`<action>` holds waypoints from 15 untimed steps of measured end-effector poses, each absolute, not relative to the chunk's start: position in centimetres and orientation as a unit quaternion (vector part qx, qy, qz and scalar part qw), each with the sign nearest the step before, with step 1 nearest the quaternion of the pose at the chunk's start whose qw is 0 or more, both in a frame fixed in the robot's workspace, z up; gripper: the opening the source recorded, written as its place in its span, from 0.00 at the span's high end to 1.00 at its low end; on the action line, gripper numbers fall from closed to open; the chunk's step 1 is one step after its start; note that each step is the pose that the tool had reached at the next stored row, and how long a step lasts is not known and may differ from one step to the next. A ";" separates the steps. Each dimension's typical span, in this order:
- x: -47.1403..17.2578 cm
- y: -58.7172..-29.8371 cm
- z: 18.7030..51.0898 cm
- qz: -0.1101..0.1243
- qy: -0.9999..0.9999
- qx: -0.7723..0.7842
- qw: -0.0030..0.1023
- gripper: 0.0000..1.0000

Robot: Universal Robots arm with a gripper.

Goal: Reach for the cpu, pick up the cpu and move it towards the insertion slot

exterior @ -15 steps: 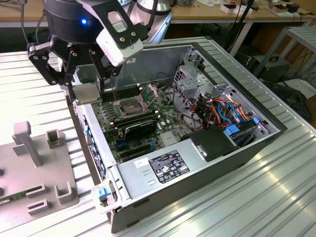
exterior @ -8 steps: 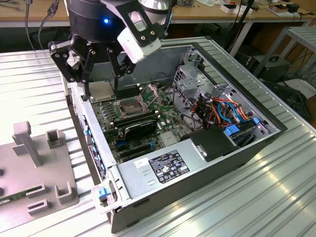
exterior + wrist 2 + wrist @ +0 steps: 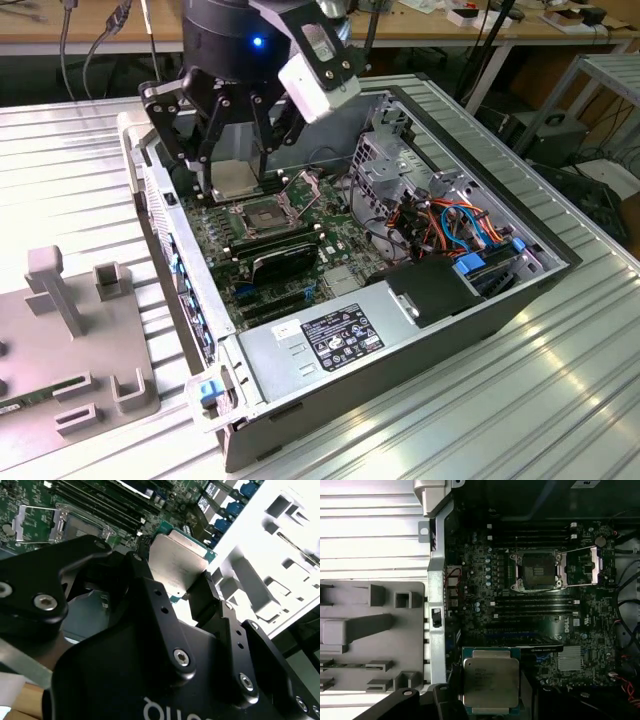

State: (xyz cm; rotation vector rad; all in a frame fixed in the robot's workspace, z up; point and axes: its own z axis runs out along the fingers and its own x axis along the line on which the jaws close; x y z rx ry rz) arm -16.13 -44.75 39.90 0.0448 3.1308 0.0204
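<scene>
Above the open computer case, the gripper is closed on the cpu; the insertion slot, bracket open, lies at one o'clock from it in the first wrist view.

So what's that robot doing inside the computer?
The robot's gripper is holding the cpu, a flat silvery square chip, pinched by its edges. It hangs in the air above the open computer case. The insertion slot on the green motherboard sits open with its metal bracket flipped back, and the chip isn't in it yet.
</scene>
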 end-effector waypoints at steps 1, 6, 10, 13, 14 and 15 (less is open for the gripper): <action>-15.9 -44.7 39.9 0.007 1.000 0.014 0.005 0.45; -14.2 -44.7 39.9 0.007 1.000 0.014 0.005 0.45; -12.7 -44.7 39.9 0.007 1.000 0.014 0.005 0.45; -11.0 -44.7 39.8 0.007 1.000 0.014 0.005 0.45; -10.5 -44.7 39.8 0.007 1.000 0.014 0.005 0.45; -10.1 -44.7 39.8 0.007 1.000 0.014 0.005 0.45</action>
